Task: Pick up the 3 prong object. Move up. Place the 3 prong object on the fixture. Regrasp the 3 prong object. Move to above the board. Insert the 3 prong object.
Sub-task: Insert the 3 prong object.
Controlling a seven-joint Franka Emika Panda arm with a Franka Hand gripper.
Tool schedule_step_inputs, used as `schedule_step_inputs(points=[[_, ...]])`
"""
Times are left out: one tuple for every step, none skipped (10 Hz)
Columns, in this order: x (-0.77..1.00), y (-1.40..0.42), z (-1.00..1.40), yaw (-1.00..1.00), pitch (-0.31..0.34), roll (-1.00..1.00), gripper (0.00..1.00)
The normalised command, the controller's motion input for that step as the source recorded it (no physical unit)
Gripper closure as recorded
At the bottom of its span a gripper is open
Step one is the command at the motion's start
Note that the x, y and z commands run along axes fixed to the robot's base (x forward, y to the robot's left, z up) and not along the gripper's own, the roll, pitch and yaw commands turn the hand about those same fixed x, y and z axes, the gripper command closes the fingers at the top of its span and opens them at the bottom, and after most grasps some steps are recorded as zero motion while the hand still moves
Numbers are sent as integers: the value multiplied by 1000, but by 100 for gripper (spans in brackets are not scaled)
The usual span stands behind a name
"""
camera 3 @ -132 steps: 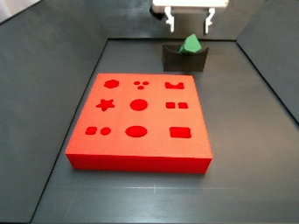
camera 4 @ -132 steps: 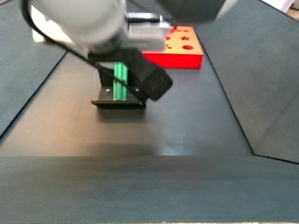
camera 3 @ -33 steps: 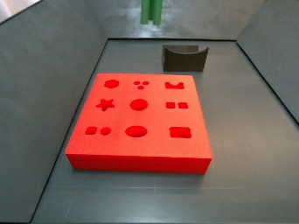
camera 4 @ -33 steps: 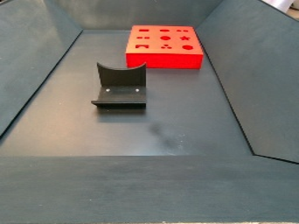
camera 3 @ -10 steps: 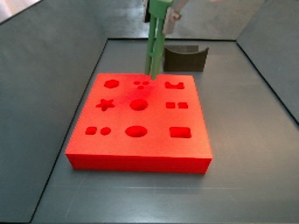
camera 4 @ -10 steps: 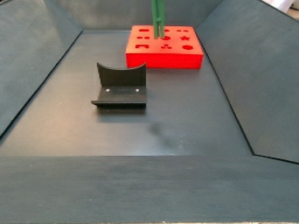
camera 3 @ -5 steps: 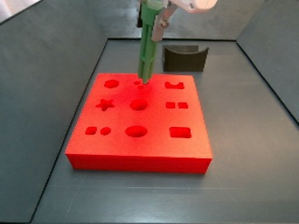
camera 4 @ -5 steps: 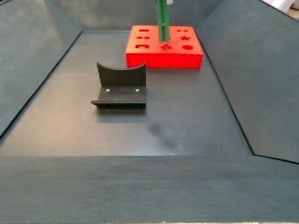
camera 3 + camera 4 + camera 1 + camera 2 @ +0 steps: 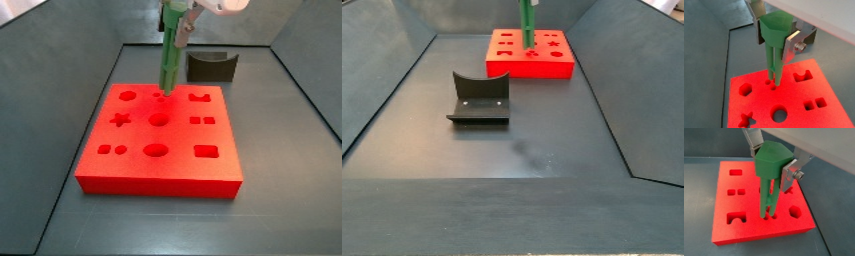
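The 3 prong object (image 9: 773,60) is a green piece with a wide head and long thin prongs, hanging upright. My gripper (image 9: 775,35) is shut on its head, one silver finger (image 9: 791,172) on each side. The prong tips are just beside the three small holes of the red board (image 9: 797,94), as both wrist views show. In a side view the 3 prong object (image 9: 170,60) stands over the board (image 9: 181,135) near its far edge. The dark fixture (image 9: 211,67) stands bare behind the board.
Grey sloping walls (image 9: 389,90) enclose the dark floor. The fixture (image 9: 478,98) sits on the floor apart from the board (image 9: 543,68). Other cut-outs, such as a star, circles and squares, dot the board's top.
Over the last second the gripper carried the 3 prong object down and sideways to just beside the three small holes. Since half a second ago it has barely moved.
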Motion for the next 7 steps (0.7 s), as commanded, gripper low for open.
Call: schedule_step_inputs(points=[[0, 0, -131, 0, -23, -36, 100], [0, 0, -80, 0, -3, -16, 100], [0, 0, -103, 0, 0, -3, 100], [0, 0, -91, 0, 0, 0, 100], [0, 0, -71, 0, 0, 0, 100], [-11, 0, -69, 0, 0, 0, 100], [-34, 0, -17, -14, 0, -7, 100]])
